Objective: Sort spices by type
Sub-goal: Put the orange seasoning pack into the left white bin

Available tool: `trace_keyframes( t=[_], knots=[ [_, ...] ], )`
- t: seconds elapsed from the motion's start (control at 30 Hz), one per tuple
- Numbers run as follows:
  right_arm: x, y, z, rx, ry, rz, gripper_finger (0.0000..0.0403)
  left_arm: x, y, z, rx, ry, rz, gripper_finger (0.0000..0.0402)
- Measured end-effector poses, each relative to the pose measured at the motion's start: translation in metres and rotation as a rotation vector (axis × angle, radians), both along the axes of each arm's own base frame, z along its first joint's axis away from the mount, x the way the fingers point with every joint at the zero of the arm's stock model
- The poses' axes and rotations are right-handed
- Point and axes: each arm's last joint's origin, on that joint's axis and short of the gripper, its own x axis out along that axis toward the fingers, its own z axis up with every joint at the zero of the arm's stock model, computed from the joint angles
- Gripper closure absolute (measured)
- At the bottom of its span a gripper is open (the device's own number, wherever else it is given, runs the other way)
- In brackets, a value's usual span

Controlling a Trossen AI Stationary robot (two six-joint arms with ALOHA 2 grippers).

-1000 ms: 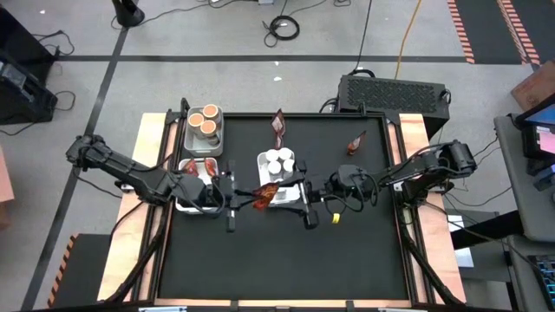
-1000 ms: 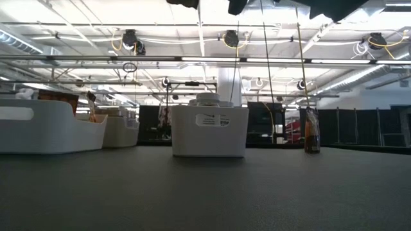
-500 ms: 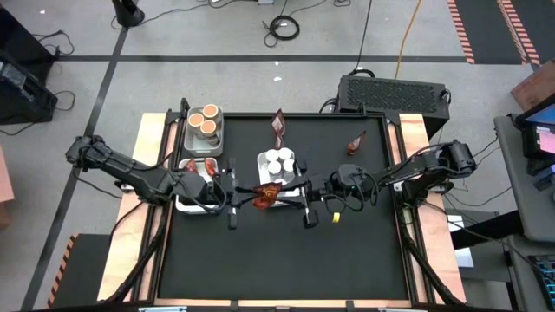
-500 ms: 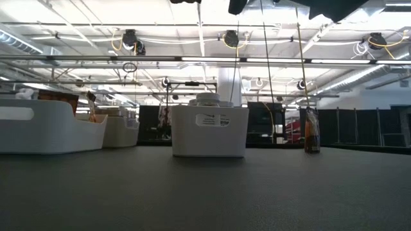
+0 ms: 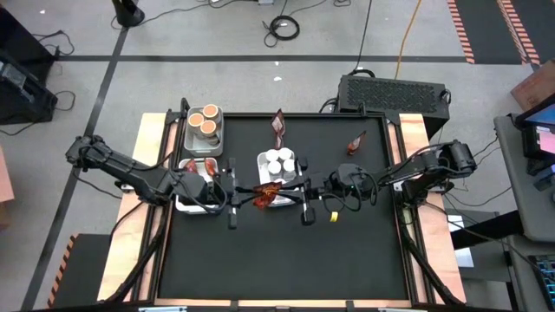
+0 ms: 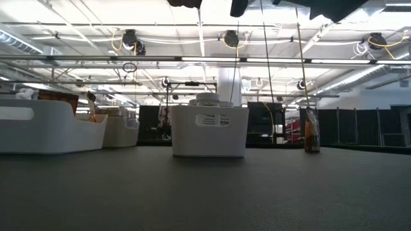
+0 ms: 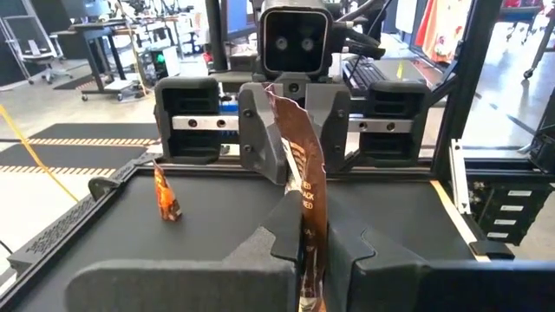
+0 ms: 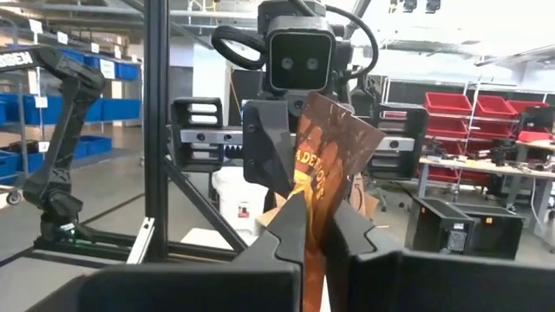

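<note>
Your two grippers meet nose to nose over the middle of the table, just in front of the tray of white-capped jars [image 5: 279, 161]. Between them hangs one reddish-brown packet [image 5: 266, 194], held clear of the mat. Your left gripper [image 5: 232, 194] is pinched shut on one end of it, and your right gripper [image 5: 302, 192] is clamped shut on the other end, so both claws hold the same packet. That reads as a handover: the packet is passed across in mid-air because its home, the near-left tray [image 5: 180, 204] with the other packets [image 5: 199, 165], lies on the left arm's side.

In the left wrist view the packet [image 7: 299, 186] stands upright between that arm's fingers [image 7: 282, 234] with the other gripper facing it; the right wrist view shows the same packet [image 8: 328, 152] the other way round.

The orange-topped tubs [image 5: 206, 119] sit in the far-left tray. Two more packets wait loose on the mat: one [image 5: 277, 126] near the far edge, another [image 5: 356, 141] toward the far right.

For room, you have a wide bare stretch of mat on the near side. The jar tray is just behind the grippers, so judge any pull-apart sideways or toward yourself, not back into it.
</note>
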Motion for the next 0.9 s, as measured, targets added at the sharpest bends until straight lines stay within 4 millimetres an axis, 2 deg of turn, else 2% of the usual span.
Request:
trace_keyframes(
  t=[0.13,0.53,0.63,0.73,0.83,0.9],
  knots=[
    [0.0,0.0,-0.001,-0.024,0.006,-0.006,0.0403,0.0,0.0,0.0,0.0,0.0,0.0,0.0382],
    [0.0,0.009,-0.009,-0.335,0.047,-0.029,0.0402,0.0,0.0,-0.003,0.015,0.029,-0.004,0.0382],
    [-0.001,0.013,-0.011,-0.436,0.064,-0.075,0.0402,0.0,-0.001,-0.004,0.009,0.038,-0.026,0.0382],
    [-0.001,0.018,-0.015,-0.617,0.095,-0.138,0.0402,0.0,-0.001,-0.003,0.003,0.035,-0.056,0.0382],
    [-0.003,0.026,-0.016,-0.741,0.116,-0.201,0.0402,-0.005,-0.003,0.005,0.003,0.016,-0.082,0.0382],
    [-0.005,0.03,-0.02,-0.774,0.149,-0.218,0.0402,-0.011,-0.004,0.023,-0.003,-0.065,-0.105,0.0382]
  ],
)
